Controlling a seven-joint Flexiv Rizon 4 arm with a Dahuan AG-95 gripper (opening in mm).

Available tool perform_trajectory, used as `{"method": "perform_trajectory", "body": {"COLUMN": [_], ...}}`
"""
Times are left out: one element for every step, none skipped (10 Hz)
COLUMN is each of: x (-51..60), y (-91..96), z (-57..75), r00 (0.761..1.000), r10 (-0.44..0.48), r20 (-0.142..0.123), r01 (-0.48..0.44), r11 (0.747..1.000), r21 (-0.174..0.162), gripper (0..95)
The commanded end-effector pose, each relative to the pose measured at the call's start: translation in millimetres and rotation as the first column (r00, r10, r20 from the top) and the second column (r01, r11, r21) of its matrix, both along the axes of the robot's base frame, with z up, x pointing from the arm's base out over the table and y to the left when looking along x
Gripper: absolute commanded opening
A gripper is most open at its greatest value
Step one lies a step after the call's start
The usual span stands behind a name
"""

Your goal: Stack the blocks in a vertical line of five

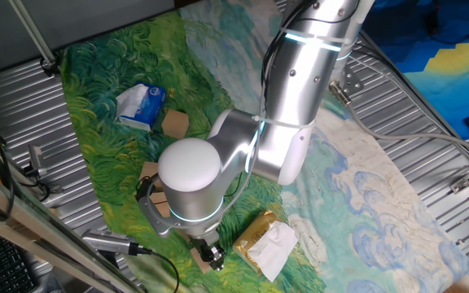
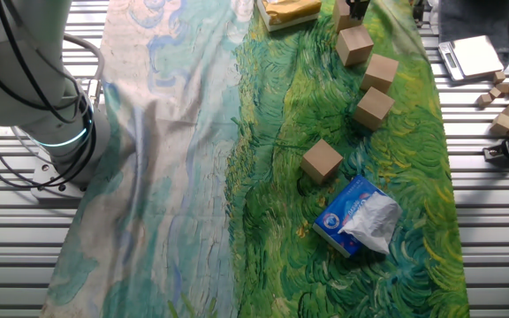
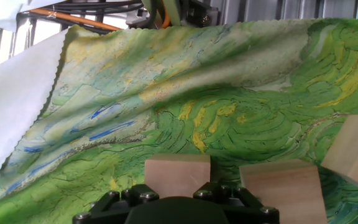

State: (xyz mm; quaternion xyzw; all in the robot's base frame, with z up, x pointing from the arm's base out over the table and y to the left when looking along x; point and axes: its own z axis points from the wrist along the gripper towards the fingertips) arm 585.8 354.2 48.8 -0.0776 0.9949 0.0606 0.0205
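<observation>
My gripper (image 1: 211, 257) is low over the cloth's near edge, straddling one tan wooden block (image 1: 197, 254). In the hand view this block (image 3: 177, 175) sits centred between my gripper's (image 3: 178, 194) jaws, and their grip on it is not visible. A second block (image 3: 281, 186) lies just right of it and a third (image 3: 356, 152) farther right. The other fixed view shows a row of blocks (image 2: 354, 44), (image 2: 381, 72), (image 2: 374, 108), and one apart (image 2: 322, 161). All of them rest singly on the cloth.
A blue-and-white soft packet (image 2: 358, 216) lies past the lone block. A yellow-gold packet with white tissue (image 1: 265, 242) sits right beside my gripper. The painted cloth (image 2: 193, 177) covers a ribbed metal table (image 1: 405, 138). Small wooden pieces (image 2: 502, 88) lie off the cloth.
</observation>
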Motion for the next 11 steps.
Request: {"method": "perform_trajectory", "body": {"x": [0.2,0.2,0.2,0.2,0.2,0.2,0.2,0.2,-35.6,-39.4,-42.3], "y": [0.0,0.0,0.0,0.0,0.0,0.0,0.0,0.0,-54.9,-58.0,-59.2], "z": [-0.2,-0.2,-0.2,-0.2,-0.2,-0.2,-0.2,-0.2,113.0,113.5,111.9], "r00": [1.000,1.000,1.000,1.000,1.000,1.000,1.000,1.000,0.987,0.986,0.986], "r10": [0.000,0.000,0.000,0.000,0.000,0.000,0.000,0.000,0.134,0.142,0.145], "r20": [0.000,0.000,0.000,0.000,0.000,0.000,0.000,0.000,-0.087,-0.090,-0.088], "r01": [0.000,0.000,0.000,0.000,0.000,0.000,0.000,0.000,-0.139,-0.147,-0.150], "r11": [1.000,1.000,1.000,1.000,1.000,1.000,1.000,1.000,0.988,0.987,0.987], "r21": [0.000,0.000,0.000,0.000,0.000,0.000,0.000,0.000,-0.059,-0.057,-0.056], "gripper": [0.0,0.0,0.0,0.0,0.0,0.0,0.0,0.0,0.0,0.0,0.0]}}
